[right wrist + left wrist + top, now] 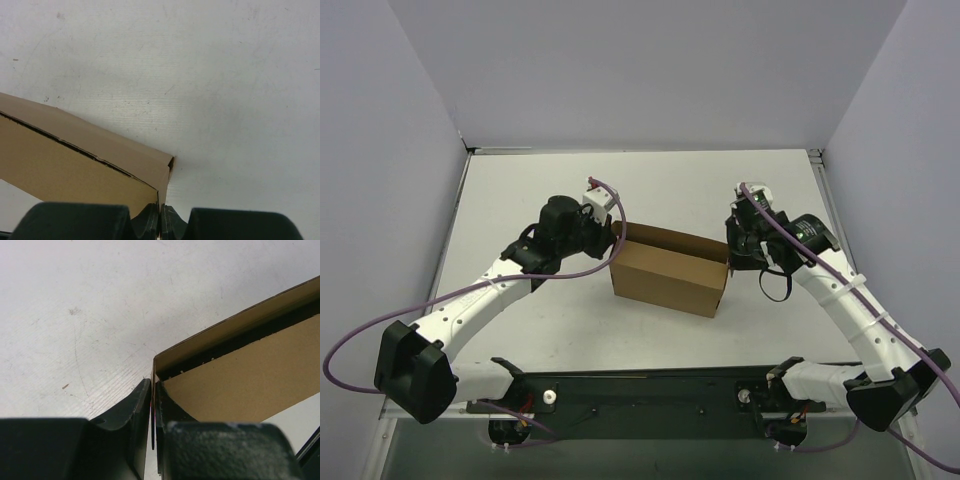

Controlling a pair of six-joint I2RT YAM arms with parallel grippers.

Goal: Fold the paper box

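Left claw (pixel 618 232) pinches the left end wall of the paper box (pixel 665 276); right claw (pixel 731 256) is clamped on its right end wall. Open-topped, the box stands on the counter (pixel 570 190) between them.

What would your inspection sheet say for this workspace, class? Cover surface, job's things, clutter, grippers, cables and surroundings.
Surface: white table, lightly scuffed.
Job's things: paper box, standing upright, top open.
Clutter: nothing seen.
Grippers: left gripper, jaws shut on the box's left end; right gripper, jaws shut on its right end.
Cables: purple cables, one per side, in loose loops.
Surroundings: plain pale walls on three sides.
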